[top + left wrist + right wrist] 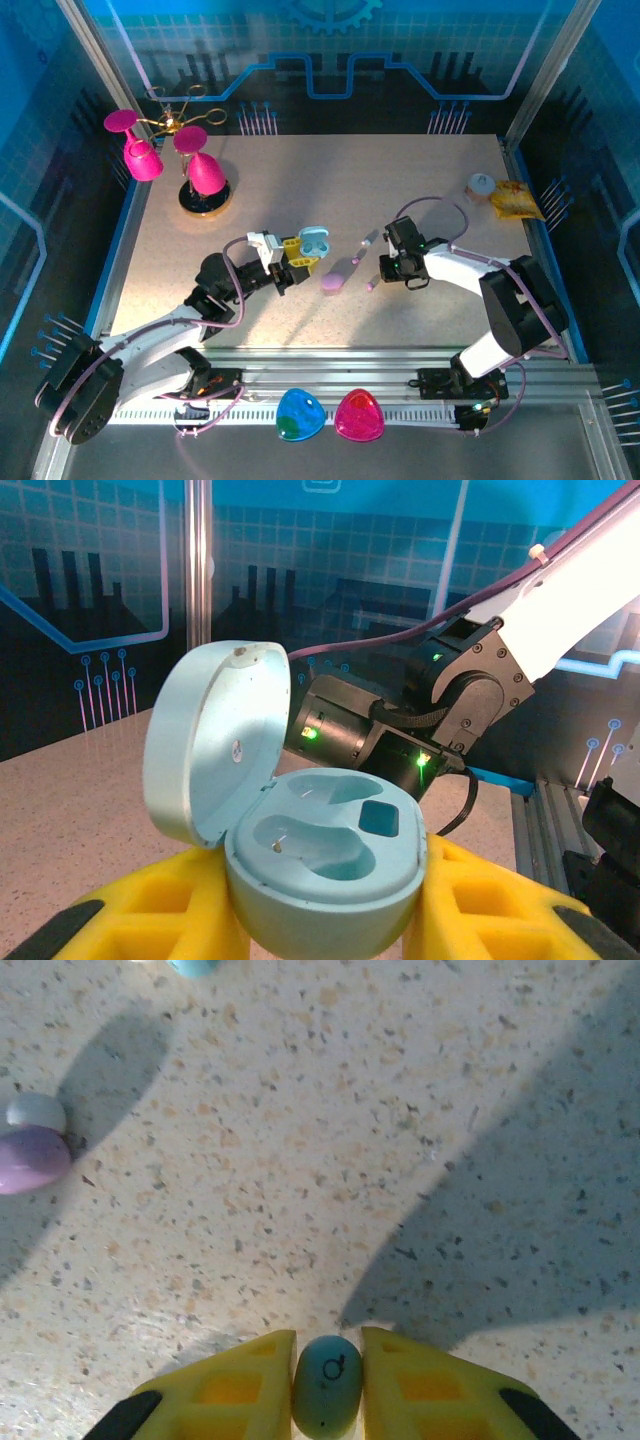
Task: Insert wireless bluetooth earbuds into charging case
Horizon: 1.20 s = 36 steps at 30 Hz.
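Observation:
The pale blue charging case (330, 850) is gripped between the yellow fingers (160, 920) of my left gripper (325, 905), which is shut on its base. Its lid (215, 740) stands open to the back and both wells are empty. In the top view the case (314, 240) is held above the middle of the table by the left gripper (297, 258). My right gripper (326, 1360) is low over the table, shut on a pale blue earbud (326, 1385) with a small dark mark. It is right of the case (384, 272).
A light purple oval piece (335, 281) lies on the table between the grippers, with small pale pieces (369, 238) near it. Pink cups on a gold stand (190, 150) are at the back left, a snack packet (515, 200) at the back right. Blue (300, 415) and pink (359, 416) cases rest on the near rail.

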### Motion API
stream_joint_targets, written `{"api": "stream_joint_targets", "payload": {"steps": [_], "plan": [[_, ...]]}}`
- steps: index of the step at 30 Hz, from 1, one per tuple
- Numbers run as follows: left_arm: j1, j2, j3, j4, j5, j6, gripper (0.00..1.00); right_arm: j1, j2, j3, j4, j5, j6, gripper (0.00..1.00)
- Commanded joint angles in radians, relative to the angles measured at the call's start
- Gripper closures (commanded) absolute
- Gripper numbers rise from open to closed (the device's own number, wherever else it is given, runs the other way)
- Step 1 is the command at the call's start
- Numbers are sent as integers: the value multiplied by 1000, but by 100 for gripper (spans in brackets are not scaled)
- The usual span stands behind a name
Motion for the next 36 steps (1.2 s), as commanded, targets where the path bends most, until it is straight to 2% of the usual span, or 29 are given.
{"api": "stream_joint_targets", "payload": {"steps": [1,26,36], "plan": [[4,3,27,49,11,6,80,-3,15,26,10,-14,-8,82],[4,2,23,41,5,14,79,-2,98,98,-17,-20,-29,76],[4,5,20,42,2,16,79,-3,109,135,-30,-22,-36,81]]}}
